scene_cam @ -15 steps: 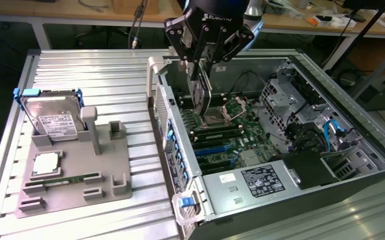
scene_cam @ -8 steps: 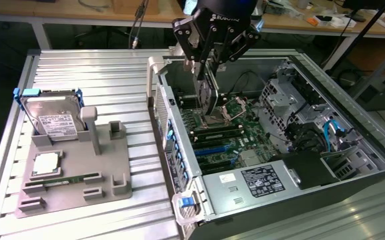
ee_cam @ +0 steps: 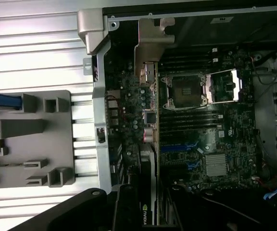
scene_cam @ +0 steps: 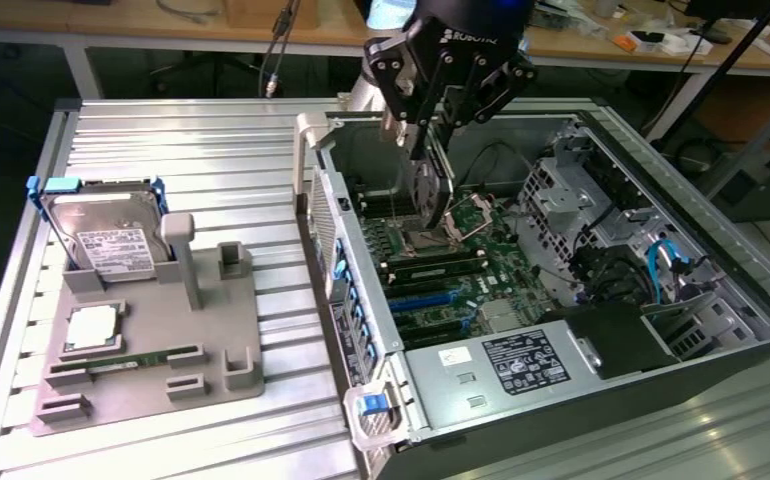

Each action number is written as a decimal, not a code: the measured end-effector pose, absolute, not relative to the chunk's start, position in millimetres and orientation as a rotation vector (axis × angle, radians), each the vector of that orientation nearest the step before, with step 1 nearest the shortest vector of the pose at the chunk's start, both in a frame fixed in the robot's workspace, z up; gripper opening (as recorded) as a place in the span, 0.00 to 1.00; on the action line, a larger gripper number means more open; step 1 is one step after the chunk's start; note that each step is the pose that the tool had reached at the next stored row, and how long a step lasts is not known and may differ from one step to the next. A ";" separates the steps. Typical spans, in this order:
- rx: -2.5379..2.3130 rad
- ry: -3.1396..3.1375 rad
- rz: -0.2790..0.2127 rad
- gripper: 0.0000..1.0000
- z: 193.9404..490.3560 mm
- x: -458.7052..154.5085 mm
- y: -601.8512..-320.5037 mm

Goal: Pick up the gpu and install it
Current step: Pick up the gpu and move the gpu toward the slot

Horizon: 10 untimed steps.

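My gripper (scene_cam: 439, 135) hangs over the open computer case (scene_cam: 705, 230), shut on the gpu (scene_cam: 429, 190). I see the gpu edge-on as a thin dark card, upright under the fingers, above the motherboard (scene_cam: 459, 270) near the CPU socket. In the wrist view the gpu (ee_cam: 148, 120) runs as a narrow strip from its silver end bracket (ee_cam: 150, 48) back to my gripper (ee_cam: 148, 214), with a maker's label near the fingers. The card hangs in the air, clear of the case's walls. The blue expansion slots (scene_cam: 428, 300) lie lower on the board, apart from the card.
A grey holder tray (scene_cam: 158, 340) stands on the slatted table at the exterior view's left, with a silver hard drive (scene_cam: 108, 238), a processor chip (scene_cam: 92, 326) and a memory stick (scene_cam: 132, 358). Inside the case are drive cages (scene_cam: 565, 195), cables (scene_cam: 665, 265) and a power supply (scene_cam: 525, 362).
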<state>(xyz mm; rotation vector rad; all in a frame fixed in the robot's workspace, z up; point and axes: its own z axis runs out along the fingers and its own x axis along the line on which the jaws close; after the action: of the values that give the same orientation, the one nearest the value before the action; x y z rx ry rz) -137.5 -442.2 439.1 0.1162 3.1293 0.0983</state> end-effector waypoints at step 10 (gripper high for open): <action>0.116 3.129 0.098 0.27 439.0 -119.0 -442.2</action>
<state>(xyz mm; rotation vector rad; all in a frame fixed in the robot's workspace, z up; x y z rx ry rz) -119.0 -442.2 439.0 0.1161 3.1293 0.0984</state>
